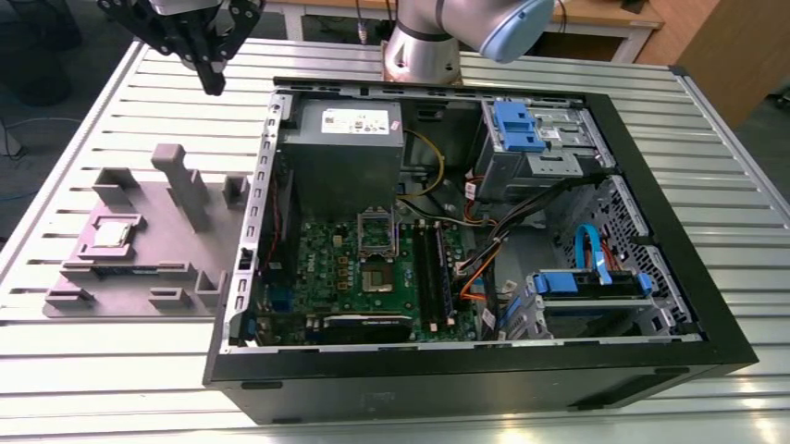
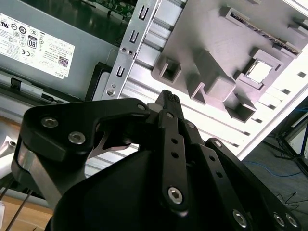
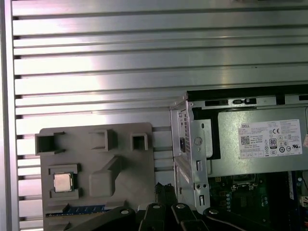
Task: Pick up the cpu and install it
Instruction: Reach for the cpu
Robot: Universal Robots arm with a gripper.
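Black links of my end effector (image 2: 168, 98) are crowding the second wrist view, and the two fingers are pressing together at the tip with nothing between them. I am hovering high over the slatted metal worktop (image 1: 124, 370), well above everything on it.

Well apart from my fingertips and far below them, the cpu (image 1: 114, 231) is sitting flat, silver side up, in a square pocket of the grey holder (image 1: 173, 250). I judge the pocket's raised walls are keeping it from sliding and leaving its edges free for a pinch from above. In both wrist views it is glinting pale in that recess (image 2: 260, 71) (image 3: 63, 182). A thin blue strip (image 3: 77, 210) is lying in a slot just beside it; I cannot tell what it is.

Just beside the holder, the computer case (image 1: 494, 370) is lying on its side with its panel off, which I take to be so the board faces up. The grey power box (image 1: 339, 148) is filling the corner nearest to me. Beyond it, the socket (image 1: 376, 276) is showing as a metal frame with a dark centre.

Whether its cover is unlatched is too small to make out. My own links are hiding the holder's edge farthest from me in the first wrist view, and the case is running out of frame there.
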